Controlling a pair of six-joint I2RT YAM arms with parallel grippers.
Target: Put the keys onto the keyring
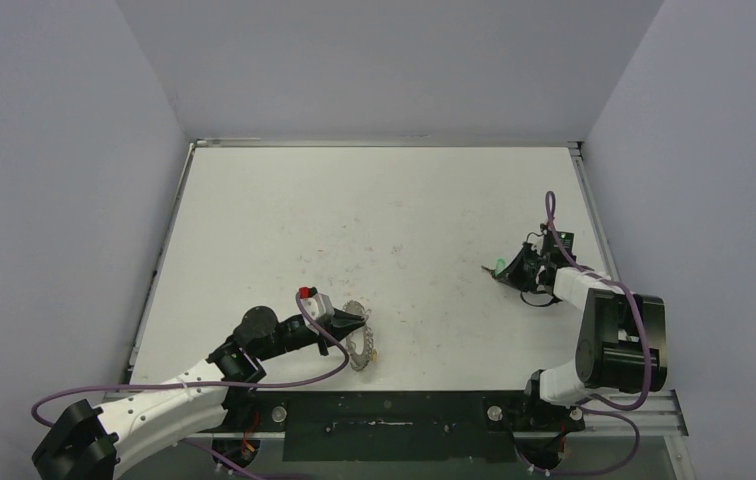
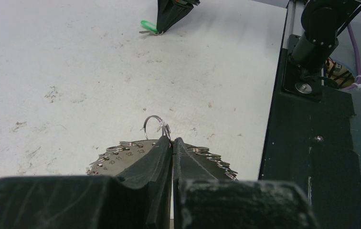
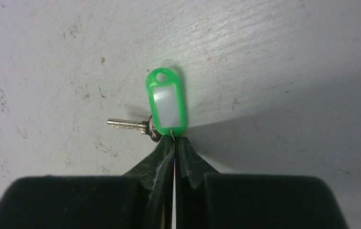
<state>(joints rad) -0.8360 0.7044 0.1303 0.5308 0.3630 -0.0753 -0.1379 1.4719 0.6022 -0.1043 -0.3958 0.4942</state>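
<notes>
Near edge of the bench (image 1: 354, 200), left of centre: left gripper (image 2: 173, 142) is pinched tight on the rim of the keyring (image 2: 121, 156), no gap between the fingers. Keyring sits roughly flat; held well above the surface. Its fringe of small wire loops fans out either side of the fingers. One larger wire loop (image 2: 155, 126) stands up right at the fingertips, touching them.

Right side of the bench, close to the right edge, about mid-depth: right gripper (image 3: 174, 141) is closed too, tips nipping the near end of the green key (image 3: 162, 114), where the plastic head (image 3: 167, 95) meets a small split ring. Head points straight away from the fingers, hole at its far end. Metal blade (image 3: 125, 124) sticks out sideways, left of the head's base. Head throws a shadow on the bench; lifted or resting, can't tell. Keyring and green key are well apart.
</notes>
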